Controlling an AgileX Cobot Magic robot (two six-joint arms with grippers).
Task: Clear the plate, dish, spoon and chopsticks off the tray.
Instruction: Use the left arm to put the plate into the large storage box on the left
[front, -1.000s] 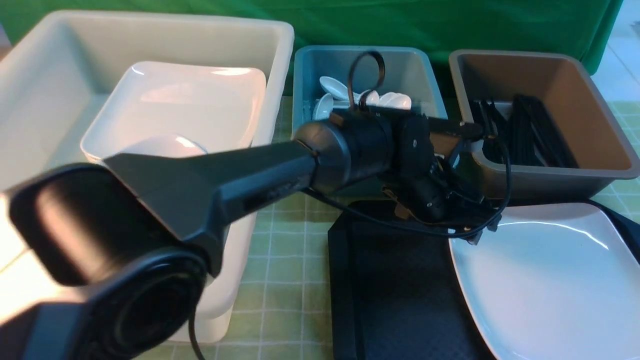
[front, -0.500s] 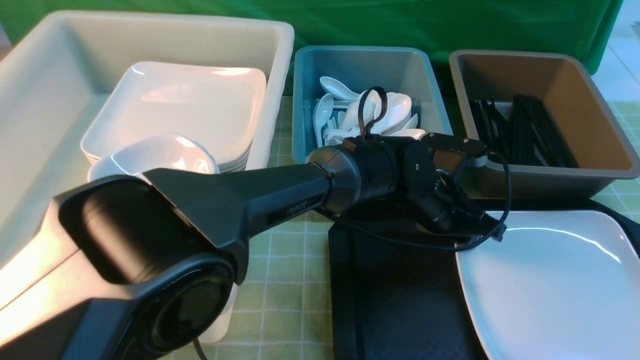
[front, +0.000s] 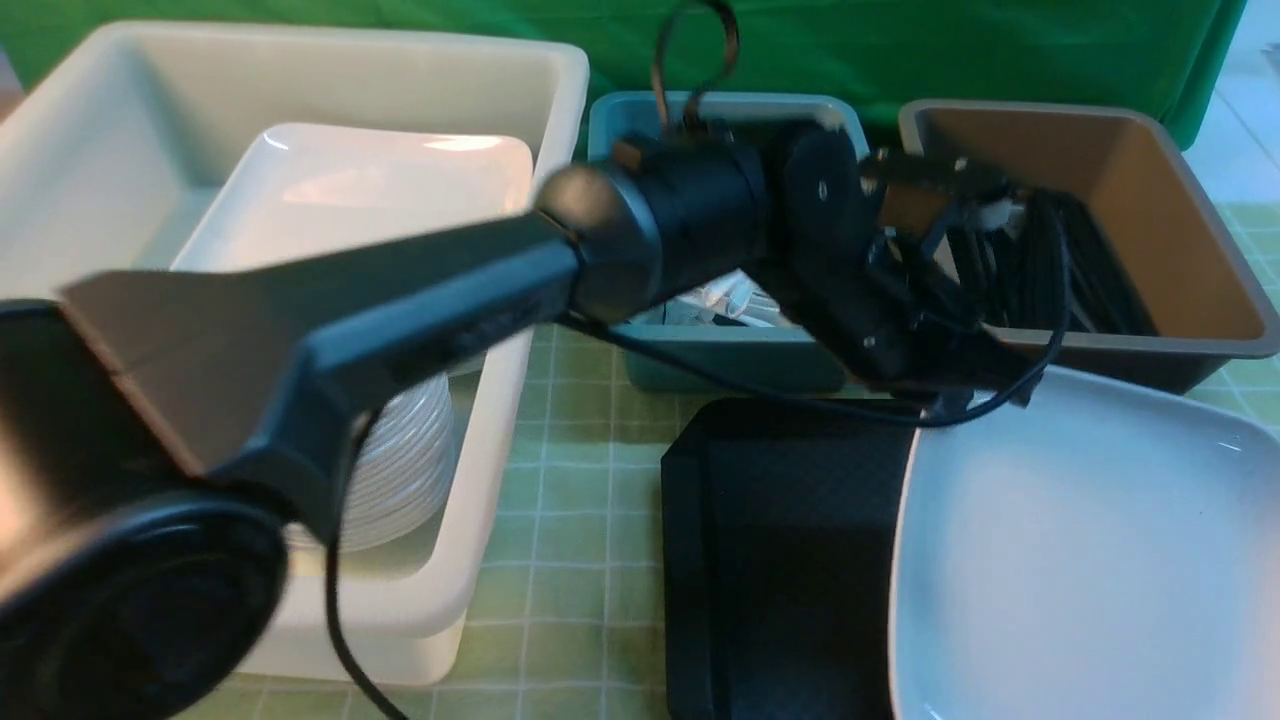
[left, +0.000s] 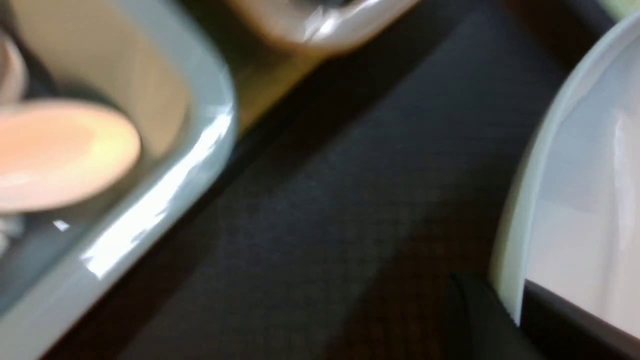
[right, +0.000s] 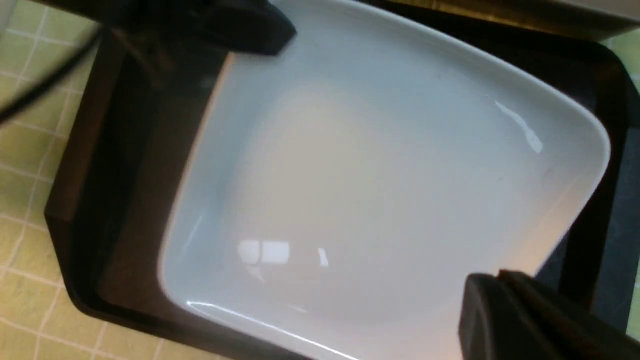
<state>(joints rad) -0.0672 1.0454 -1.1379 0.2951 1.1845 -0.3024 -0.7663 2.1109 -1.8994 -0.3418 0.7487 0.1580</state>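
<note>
The large white plate (front: 1080, 560) hangs raised and tilted over the right half of the black tray (front: 780, 520). My left gripper (front: 965, 400) reaches across from the left and is shut on the plate's far left corner. In the left wrist view the rim of the plate (left: 590, 175) sits between its dark fingers (left: 475, 315). My right gripper (right: 500, 295) is shut and empty above the plate (right: 375, 175); the right arm is outside the front view. No dish, spoon or chopsticks show on the visible part of the tray (right: 100, 200).
Behind the tray stand a blue bin (front: 730, 370) with white spoons and a brown bin (front: 1180, 200) with black chopsticks. At the left, a large white bin (front: 500, 400) holds stacked plates (front: 380, 190) and ribbed small dishes (front: 400, 470). Green checked cloth covers the table.
My left gripper closed on the plate's far left corner and rose. The plate lifted off the tray and tilted toward the camera.
</note>
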